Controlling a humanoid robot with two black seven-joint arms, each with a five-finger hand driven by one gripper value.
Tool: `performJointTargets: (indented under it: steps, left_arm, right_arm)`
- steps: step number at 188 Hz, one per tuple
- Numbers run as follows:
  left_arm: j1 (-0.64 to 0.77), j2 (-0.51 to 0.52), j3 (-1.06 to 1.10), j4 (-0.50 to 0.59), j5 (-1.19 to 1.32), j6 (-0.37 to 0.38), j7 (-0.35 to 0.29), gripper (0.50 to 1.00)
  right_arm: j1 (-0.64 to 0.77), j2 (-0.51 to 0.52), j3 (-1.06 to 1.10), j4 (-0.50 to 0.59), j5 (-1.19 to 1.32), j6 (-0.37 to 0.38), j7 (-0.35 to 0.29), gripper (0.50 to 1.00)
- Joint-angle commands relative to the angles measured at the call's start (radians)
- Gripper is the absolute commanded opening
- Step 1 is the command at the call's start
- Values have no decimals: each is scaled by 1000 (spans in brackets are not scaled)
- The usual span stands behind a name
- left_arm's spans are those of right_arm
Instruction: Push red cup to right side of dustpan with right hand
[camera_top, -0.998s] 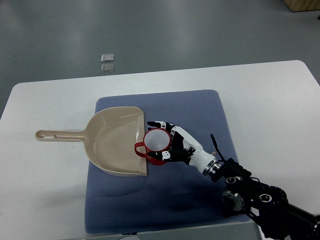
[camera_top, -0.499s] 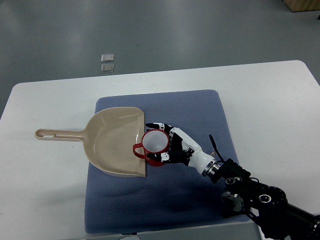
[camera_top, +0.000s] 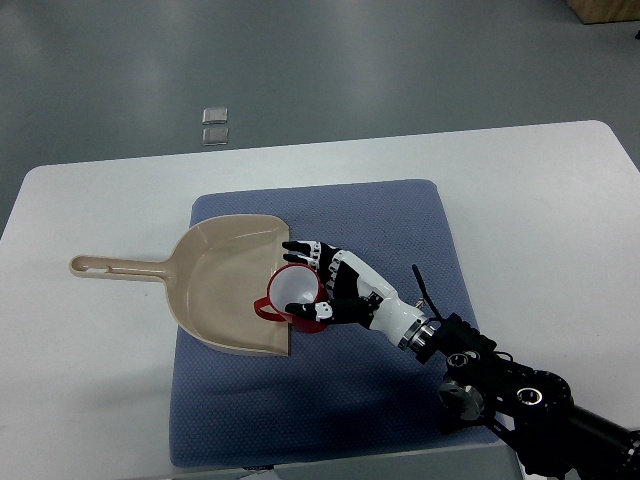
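The right hand (camera_top: 335, 285), fingers spread, cups the red cup (camera_top: 292, 292) at the dustpan's (camera_top: 222, 285) open right edge. The cup's handle overlaps the pan lip. Both lie on a blue mat (camera_top: 400, 225) on the white table (camera_top: 560, 200).

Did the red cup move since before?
Yes. The red cup slid left, toward the picture's left edge, and now overlaps the dustpan rim, pushed by the right hand.

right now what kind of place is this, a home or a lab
Most likely a lab or test room, not a home: a plain white table on a bare grey floor, with a dustpan and red cup staged on a blue mat for the robot hand.
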Motion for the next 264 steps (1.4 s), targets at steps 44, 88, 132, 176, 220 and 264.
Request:
performJointTargets:
  steps: [44,88,132,176,220,264]
  left_arm:
    - [0,0,1,0,0,0,0,1000]
    - [0,0,1,0,0,0,0,1000]
    - [0,0,1,0,0,0,0,1000]
    - [0,0,1,0,0,0,0,1000]
    - [0,0,1,0,0,0,0,1000]
    - [0,0,-1,0,0,0,-1,1000]
  right_arm:
    - [-5,0,5,-1,3,2,0,924]
    - [-1,-37,13,-4,16,23,0,924]
    - [-1,-63,19,-13,22,34,0,924]
    - [22,-110,19,-15,85,35,0,924]
    - [35,-140,17,-15,109,37,0,924]
    - [41,-160,20,-19,126,34,0,924]
